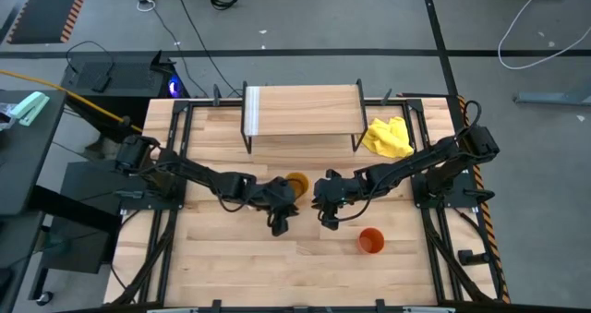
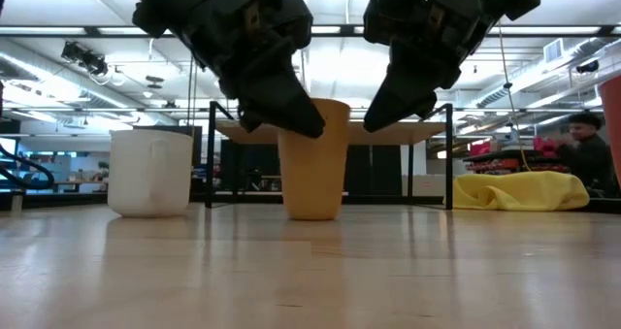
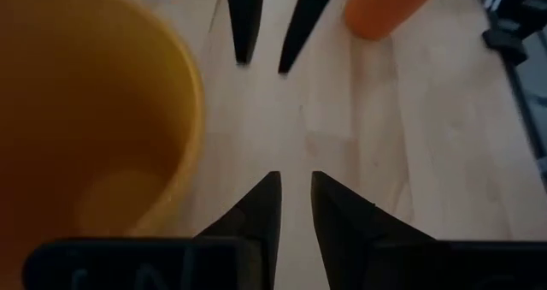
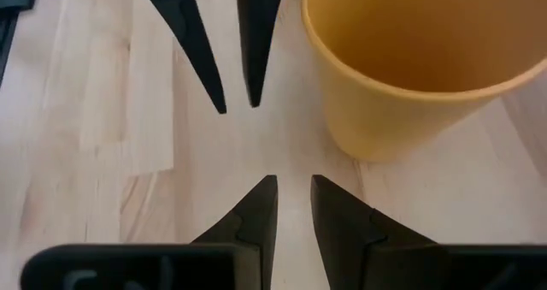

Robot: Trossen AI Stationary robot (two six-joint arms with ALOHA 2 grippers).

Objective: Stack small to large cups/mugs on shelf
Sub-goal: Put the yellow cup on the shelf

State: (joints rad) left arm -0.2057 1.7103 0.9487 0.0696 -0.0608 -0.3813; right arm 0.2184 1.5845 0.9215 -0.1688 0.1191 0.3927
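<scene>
High view — both hands flank yellow-orange cup point(image 1: 295, 181).

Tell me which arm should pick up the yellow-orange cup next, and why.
Left, probably. In the high view the left pincer sits right beside the yellow-orange cup, which fills the near side of its wrist view. The right pincer is a little farther off, nearer the orange-red cup. Both pincers hold nothing.
</scene>
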